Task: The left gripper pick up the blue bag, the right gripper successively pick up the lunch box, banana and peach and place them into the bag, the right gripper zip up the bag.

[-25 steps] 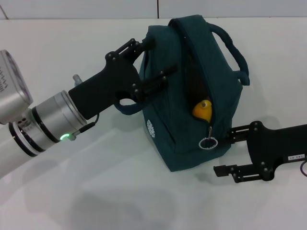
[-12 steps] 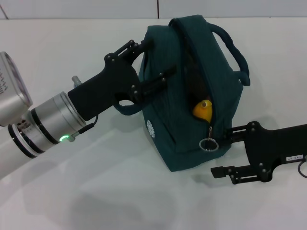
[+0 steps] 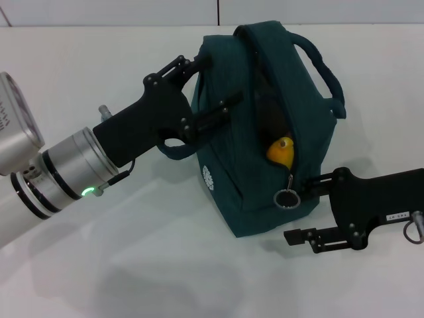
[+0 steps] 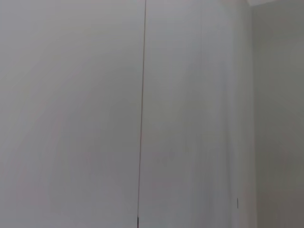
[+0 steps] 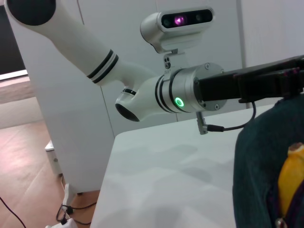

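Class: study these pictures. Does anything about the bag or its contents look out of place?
Yes. The banana pokes its tip out of the blue bag's open zipper slit, just above the ring pull, where it could block zipping.

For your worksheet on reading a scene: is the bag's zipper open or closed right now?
Open. The blue bag gapes along its zipper, the banana shows through the gap, and the ring pull hangs at the low end.

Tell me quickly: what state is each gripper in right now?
Left gripper: open at the blue bag, by a handle.
Right gripper: jaws open, holding nothing, beside the bag's zipper pull.
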`<state>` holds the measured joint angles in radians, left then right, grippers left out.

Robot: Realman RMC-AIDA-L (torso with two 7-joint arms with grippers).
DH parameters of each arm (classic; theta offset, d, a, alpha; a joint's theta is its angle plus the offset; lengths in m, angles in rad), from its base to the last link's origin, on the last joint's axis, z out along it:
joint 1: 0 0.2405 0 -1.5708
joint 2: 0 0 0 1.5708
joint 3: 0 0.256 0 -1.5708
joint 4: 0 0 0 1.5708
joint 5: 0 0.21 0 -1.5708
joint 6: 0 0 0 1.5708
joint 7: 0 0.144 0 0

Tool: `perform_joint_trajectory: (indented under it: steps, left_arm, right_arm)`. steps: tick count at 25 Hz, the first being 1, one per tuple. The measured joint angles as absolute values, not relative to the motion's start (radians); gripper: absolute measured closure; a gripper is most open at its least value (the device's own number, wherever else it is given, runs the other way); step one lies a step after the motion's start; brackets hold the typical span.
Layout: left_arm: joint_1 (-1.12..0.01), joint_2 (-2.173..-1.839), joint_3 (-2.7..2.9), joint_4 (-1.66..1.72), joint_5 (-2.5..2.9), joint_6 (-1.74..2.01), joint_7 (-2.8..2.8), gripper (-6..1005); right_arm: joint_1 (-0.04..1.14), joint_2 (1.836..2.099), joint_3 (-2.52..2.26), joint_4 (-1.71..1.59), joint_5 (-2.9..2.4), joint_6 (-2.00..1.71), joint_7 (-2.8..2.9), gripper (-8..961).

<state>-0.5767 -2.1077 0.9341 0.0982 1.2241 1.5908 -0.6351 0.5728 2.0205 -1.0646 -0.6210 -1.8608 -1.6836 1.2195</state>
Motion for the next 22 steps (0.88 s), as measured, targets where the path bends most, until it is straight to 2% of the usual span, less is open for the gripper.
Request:
perform_joint_trajectory:
  steps: [12,22]
  left_arm:
    - [-0.577,-2.108,0.934,0.090,1.215,1.591,-0.624,239]
    - [-0.579,-2.108,0.934,0.075,1.202,1.596,-0.610,239]
  right_arm:
    - [0.571,2.019,-1.061,-0.621,-1.856,-1.670,1.219,536]
    - [0.567,2.019,-1.065,-0.622,-1.856,-1.647,1.211,627]
